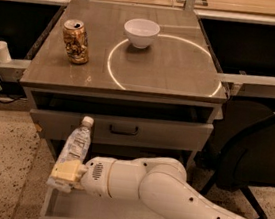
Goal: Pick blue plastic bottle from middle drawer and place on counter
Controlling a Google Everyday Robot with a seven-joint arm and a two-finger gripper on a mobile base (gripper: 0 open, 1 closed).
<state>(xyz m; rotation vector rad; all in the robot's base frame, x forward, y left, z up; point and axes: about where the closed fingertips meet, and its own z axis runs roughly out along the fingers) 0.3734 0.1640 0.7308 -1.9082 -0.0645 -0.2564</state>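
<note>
1 blue plastic bottle is gripped at its base by the closed pincer at the lower left of the frame, cap uppermost, held over the left side of 1 open middle drawer. 1 can and 1 white bowl are seen on the bench above.

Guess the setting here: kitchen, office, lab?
Probably an office-style robot test lab: a drawer cabinet whose counter bears a white circle, an office chair, speckled floor. The gripper holds the blue plastic bottle over the middle drawer.
</note>
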